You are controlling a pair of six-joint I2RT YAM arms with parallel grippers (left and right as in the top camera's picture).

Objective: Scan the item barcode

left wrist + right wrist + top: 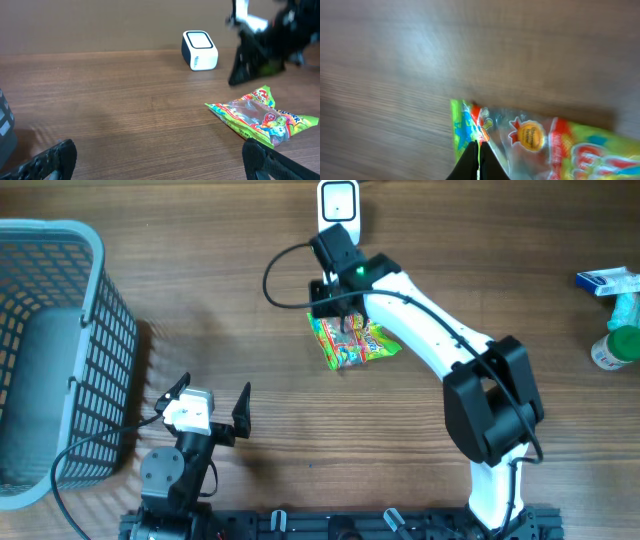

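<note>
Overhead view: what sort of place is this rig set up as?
Likely a mock shop checkout bench: a white box-shaped barcode scanner, a grey plastic mesh shopping basket and a colourful crinkly snack packet on a brown wooden table.

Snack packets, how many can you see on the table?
1. The snack packet lies on the table near the white scanner, with the right gripper shut at its edge. The basket at left is partly out of frame, so more could hide there.

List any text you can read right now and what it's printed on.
Green-edged colourful plastic snack packet: printed lettering, too blurred to read.
Blue-and-white carton at the table edge: print too small to read.
White box-shaped scanner: small lettering on its side, too small to read.
</note>
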